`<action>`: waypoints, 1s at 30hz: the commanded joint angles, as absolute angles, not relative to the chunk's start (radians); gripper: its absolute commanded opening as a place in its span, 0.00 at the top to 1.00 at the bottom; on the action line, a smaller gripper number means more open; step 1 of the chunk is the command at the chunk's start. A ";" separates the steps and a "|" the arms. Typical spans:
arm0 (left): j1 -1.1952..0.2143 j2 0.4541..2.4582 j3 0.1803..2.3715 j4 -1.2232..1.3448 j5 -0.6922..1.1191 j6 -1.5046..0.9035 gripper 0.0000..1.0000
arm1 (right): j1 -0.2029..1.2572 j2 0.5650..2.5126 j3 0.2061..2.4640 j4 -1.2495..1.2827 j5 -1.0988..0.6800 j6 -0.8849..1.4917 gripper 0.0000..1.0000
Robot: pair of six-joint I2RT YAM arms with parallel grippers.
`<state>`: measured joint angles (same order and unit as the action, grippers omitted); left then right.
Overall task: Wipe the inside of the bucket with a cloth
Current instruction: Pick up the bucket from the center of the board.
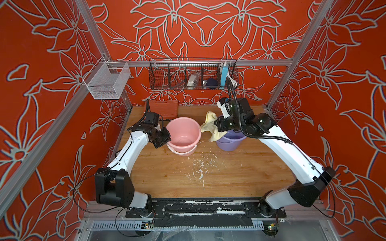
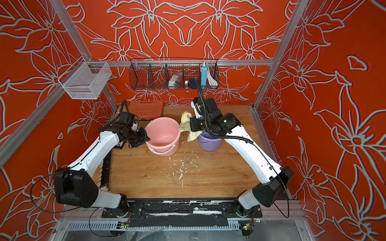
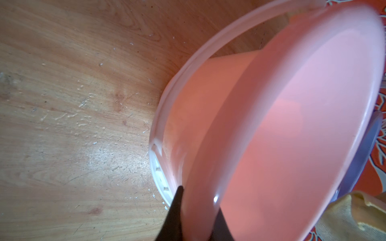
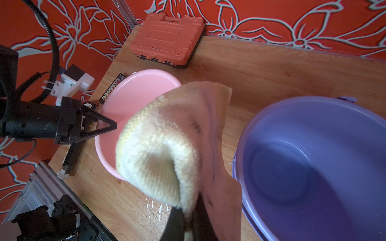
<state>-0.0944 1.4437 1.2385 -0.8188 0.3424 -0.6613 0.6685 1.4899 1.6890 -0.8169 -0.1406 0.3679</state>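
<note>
wooden tabletop (image 1: 229,177), red floral walls (image 1: 188,31). pink bucket (image 1: 183,130) rim is pinched by left gripper (image 1: 166,139); cloth (image 1: 208,125), clamped in right gripper (image 4: 188,208), hangs just beside it, best lowered inside while bucket is steadied.

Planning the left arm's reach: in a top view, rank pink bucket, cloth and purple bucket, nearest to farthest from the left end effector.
1. The pink bucket: left end effector shut on its left-side rim.
2. The cloth: hanging past the bucket's opposite rim.
3. The purple bucket: farthest, on the right side.
</note>
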 commanded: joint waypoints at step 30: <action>-0.434 1.342 1.208 -0.844 0.137 -0.595 1.00 | 0.898 1.840 1.636 -0.789 0.153 0.268 1.00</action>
